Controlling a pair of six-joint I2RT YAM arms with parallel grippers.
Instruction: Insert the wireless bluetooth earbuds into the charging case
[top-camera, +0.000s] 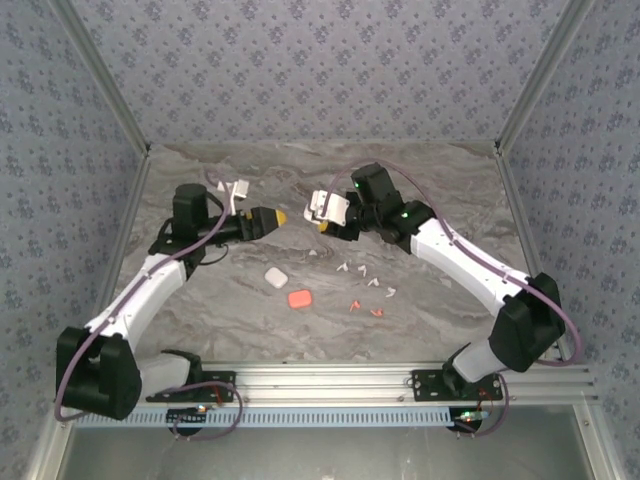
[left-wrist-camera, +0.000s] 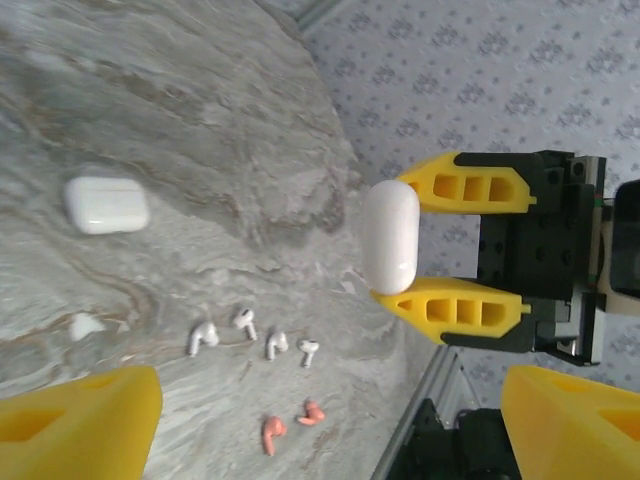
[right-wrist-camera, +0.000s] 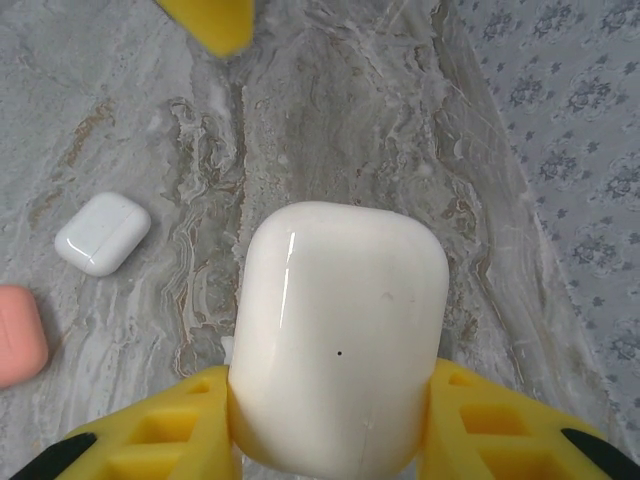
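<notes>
The right gripper (left-wrist-camera: 386, 240) has its fingers clamped on a white charging case (right-wrist-camera: 335, 340), held above the table (top-camera: 250, 335) by its two long sides, with the lid apparently shut. The left gripper (top-camera: 267, 217) faces it from just beside, fingers apart with nothing between them.

The smooth, rounded shell is the main risk. If the left fingers push or pry at the lid off-centre, the case could twist in the clamp or slip out and drop among the pieces below. A lid opened only partway might also snap back. The buds are tiny, so a slightly misjudged pinch would likely flick one away rather than lift it.

The white earbuds (left-wrist-camera: 244, 320) lie loose on the table in a small cluster, with two red earbuds (left-wrist-camera: 273, 434) just beside them, all well apart from the held case. A second white case (left-wrist-camera: 107, 204) and a pink case (right-wrist-camera: 18, 335) rest near them on the table. Neither seems to block the buds.
</notes>
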